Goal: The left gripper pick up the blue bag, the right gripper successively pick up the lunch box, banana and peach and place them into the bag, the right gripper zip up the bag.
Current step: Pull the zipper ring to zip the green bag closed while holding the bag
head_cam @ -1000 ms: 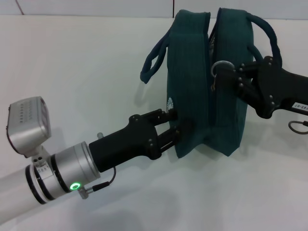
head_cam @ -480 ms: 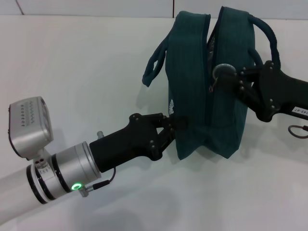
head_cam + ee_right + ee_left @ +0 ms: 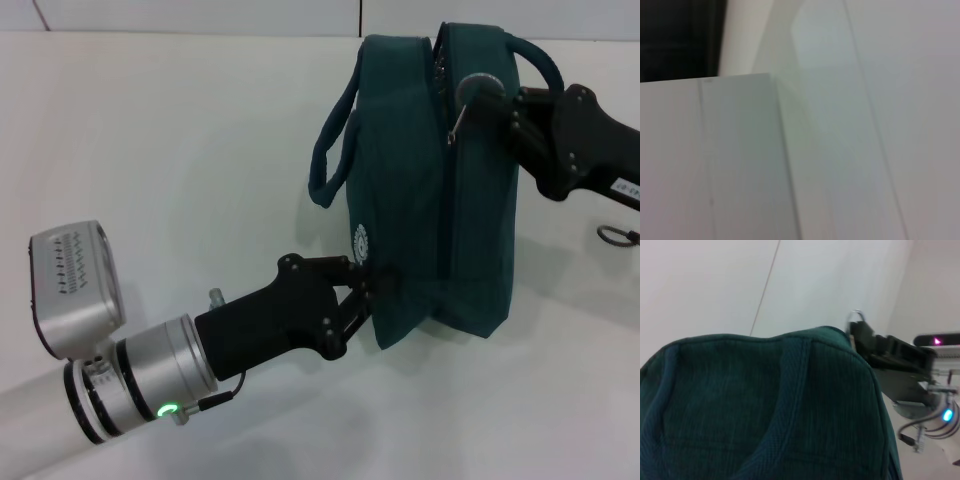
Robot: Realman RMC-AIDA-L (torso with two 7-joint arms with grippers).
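**Two claws on the blue bag**

The bag stands upright on the white tabletop. It is dark teal-blue. One loop handle hangs down its left side. The other handle curves up at the top right. A small white round logo sits low on the bag's left face. The zipper line runs down the middle of the bag.

The left claw comes in from the lower left. Its fingers are closed narrow, pinching the bottom left corner of the bag, just under the logo. A green light glows on the silver part of that arm.

The right claw comes in from the right, near the top of the bag. It is closed on the ring pull of the zipper.

In the left wrist view the bag fills most of the picture, with the right claw at its far edge.
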